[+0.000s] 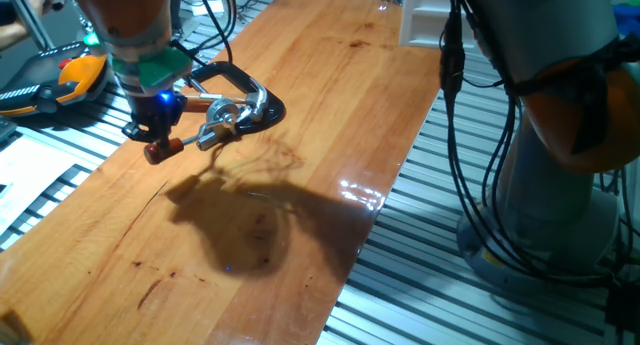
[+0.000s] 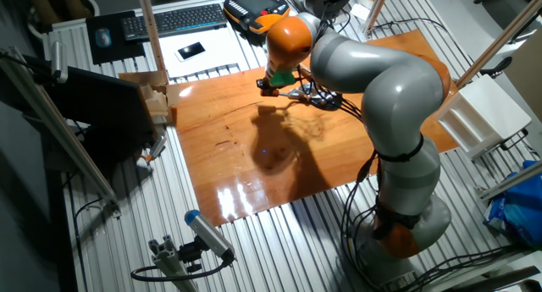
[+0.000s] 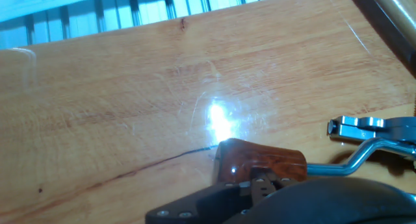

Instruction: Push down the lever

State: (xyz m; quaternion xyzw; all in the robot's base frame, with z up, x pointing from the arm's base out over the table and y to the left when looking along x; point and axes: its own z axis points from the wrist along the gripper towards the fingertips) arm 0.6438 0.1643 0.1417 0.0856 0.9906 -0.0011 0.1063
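Note:
The lever is a thin shiny rod [image 1: 192, 141] with a reddish-brown knob [image 1: 158, 151] at its tip. It is hinged on a chrome-and-black base [image 1: 232, 115] on the wooden table [image 1: 330, 125]. My gripper [image 1: 152, 135] sits right over the knob, with its dark fingers close together and touching the knob's top. In the hand view the knob [image 3: 260, 160] lies just above my fingertips [image 3: 214, 208]. There the rod runs right toward the chrome base [image 3: 364, 125]. The lever is raised, well above the table top. In the other fixed view the gripper [image 2: 273, 85] is at the table's far side.
A black C-shaped clamp [image 1: 245, 83] lies behind the base. An orange-and-black pendant [image 1: 60, 85] rests off the table to the left. A white box [image 1: 425, 15] stands at the far end. Wooden blocks [image 2: 157, 101] sit at one corner. The table's edge [image 1: 385, 210] runs along the right.

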